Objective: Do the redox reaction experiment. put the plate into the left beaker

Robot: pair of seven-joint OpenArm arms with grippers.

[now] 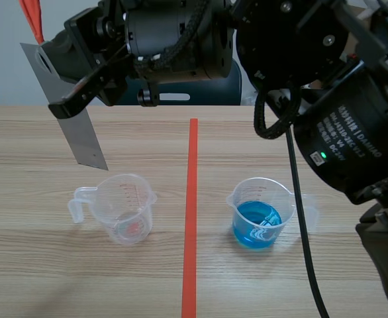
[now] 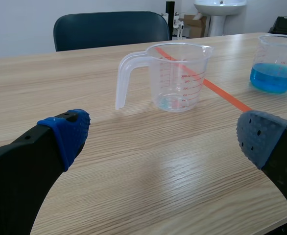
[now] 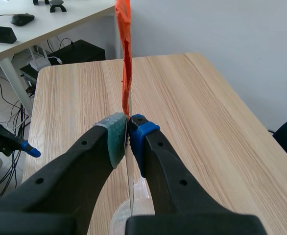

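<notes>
And here is the right gripper (image 1: 71,99), reaching across from its own side over the left half of the table (image 1: 42,278), its jaws pinched tight on the upper part of the plate (image 1: 81,129). The plate is a thin, flat, dull-grey strip of metal with a strip of orange tape (image 1: 32,20) running off its upper end. It hangs tilted, its lower corner just above and behind the rim of the left beaker (image 1: 126,209), not yet inside. The high grip looks deliberate: it leaves the long lower end free to go down into the cup. The right wrist view shows the plate edge-on, a mere sliver between the dotted pads, with the beaker's rim below it, so the line-up looks close. The beaker itself is clear plastic with a side handle, a pouring lip and red printed graduations. It seems almost empty, though a little clear liquid at the bottom cannot be ruled out. Its twin, the right beaker (image 1: 259,213), stands across the red line holding blue liquid (image 1: 257,226), well apart and out of this step. The left gripper (image 2: 163,137) sits low, its jaws spread wide and holding nothing, facing the left beaker's handle. That placing suggests it may be there to steady the light cup.
</notes>
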